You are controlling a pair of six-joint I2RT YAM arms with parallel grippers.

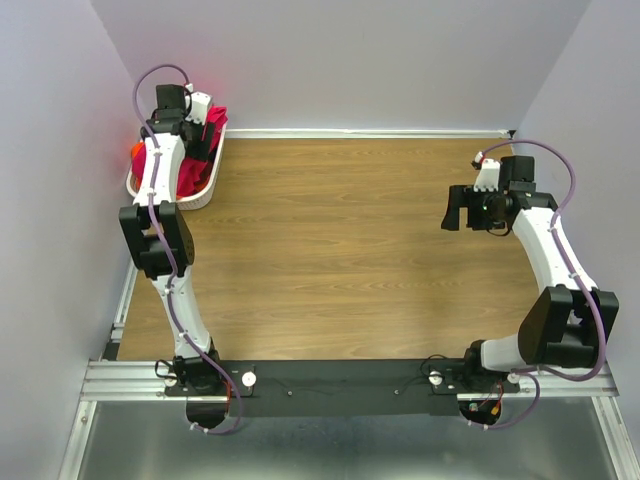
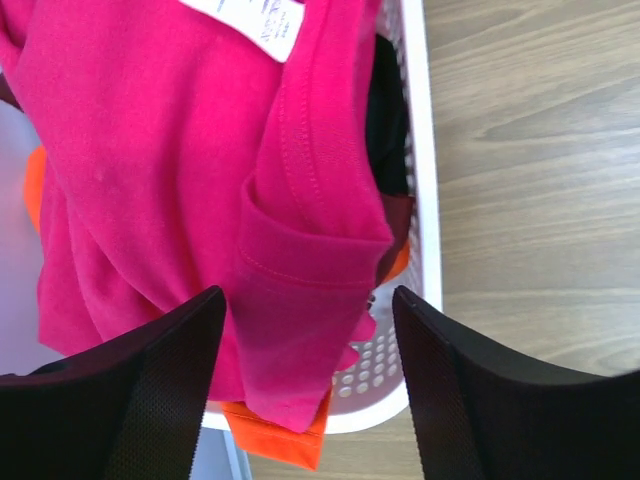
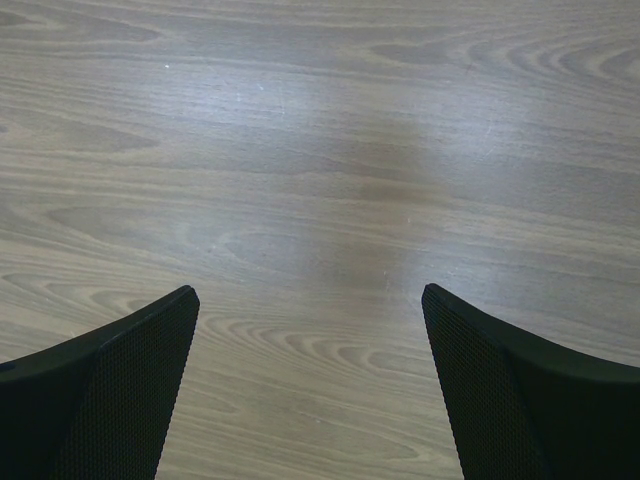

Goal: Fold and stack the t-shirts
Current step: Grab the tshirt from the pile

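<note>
Left gripper hovers wide open over basket, pink tee sleeve lying between its fingers, unclamped; right gripper hangs wide open over table, well apart.

Surface: mid-brown wood-grain laminate, grain running left-right. Back wall behind the surface is plain pale lavender-grey. Left wall and right wall have the same finish and box the surface in on three sides. White trim strip where the surface meets the back wall. Aluminium extrusion rail along the surface's near edge, black plate across it. Grey sheet metal beyond that edge. Light is diffuse, with a soft glare patch on the surface.
</note>
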